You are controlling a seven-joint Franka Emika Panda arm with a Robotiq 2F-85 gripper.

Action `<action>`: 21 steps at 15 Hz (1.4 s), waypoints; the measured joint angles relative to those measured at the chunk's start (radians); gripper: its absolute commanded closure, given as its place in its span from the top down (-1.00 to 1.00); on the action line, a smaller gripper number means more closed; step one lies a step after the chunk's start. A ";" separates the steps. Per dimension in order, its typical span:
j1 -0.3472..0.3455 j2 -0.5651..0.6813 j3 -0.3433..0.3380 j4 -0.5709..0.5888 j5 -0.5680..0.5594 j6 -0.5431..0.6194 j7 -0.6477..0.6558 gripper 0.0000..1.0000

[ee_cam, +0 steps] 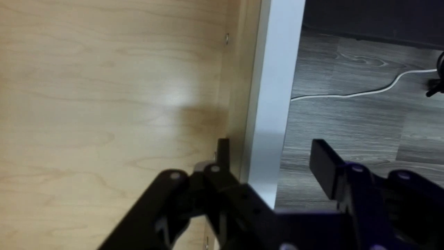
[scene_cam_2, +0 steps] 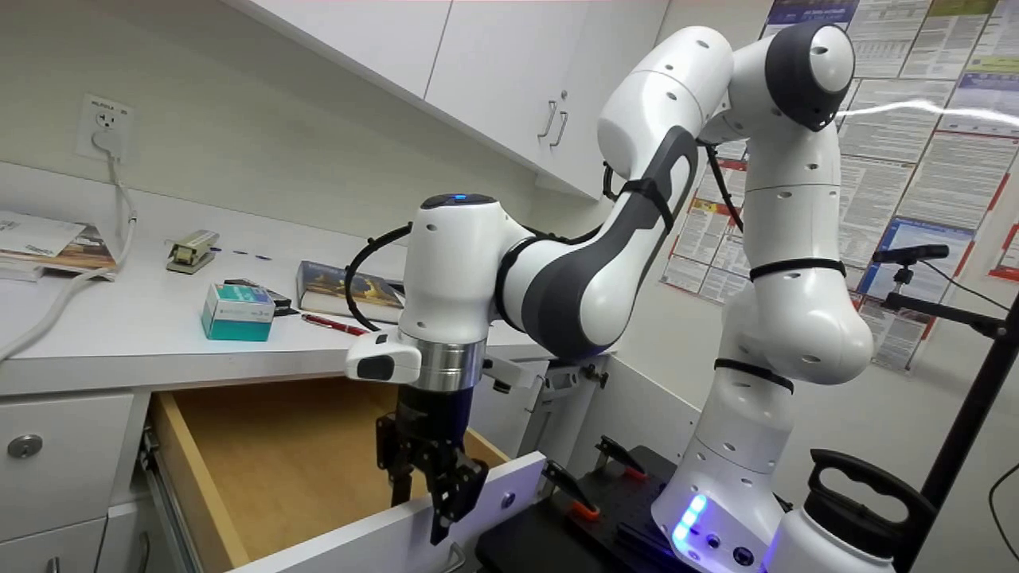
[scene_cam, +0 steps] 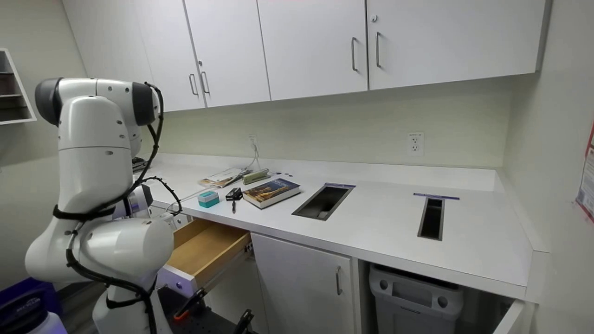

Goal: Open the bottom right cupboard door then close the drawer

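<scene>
The drawer (scene_cam: 177,280) is pulled out, with its pale wood box bare inside. It also shows in an exterior view (scene_cam_2: 358,545) and in the wrist view (ee_cam: 275,93). My gripper (scene_cam_2: 420,509) points down over the drawer's white front, open. In the wrist view the fingers (ee_cam: 272,151) straddle the front, one inside the box and one outside, with gaps on both sides. In an exterior view the arm hides the gripper. The bottom right cupboard door (scene_cam: 510,317) stands swung open, mostly cut off or seen at a slant (scene_cam_2: 637,414). Its handle is not visible.
A grey bin (scene_cam: 415,297) stands in the open cupboard. A narrower closed base door (scene_cam: 301,283) is beside the drawer. The counter bears a book (scene_cam: 271,191), a teal box (scene_cam_2: 237,312) and a stapler. Black clamps (scene_cam_2: 569,485) sit on the robot's stand. A white cable (ee_cam: 347,94) lies on the floor.
</scene>
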 measured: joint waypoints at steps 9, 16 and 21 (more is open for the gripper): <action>-0.017 0.006 -0.004 0.022 -0.020 0.000 0.007 -0.87; -0.050 0.036 -0.053 0.080 -0.091 0.008 -0.025 -0.87; -0.107 0.082 -0.068 0.152 -0.100 0.007 -0.122 -0.87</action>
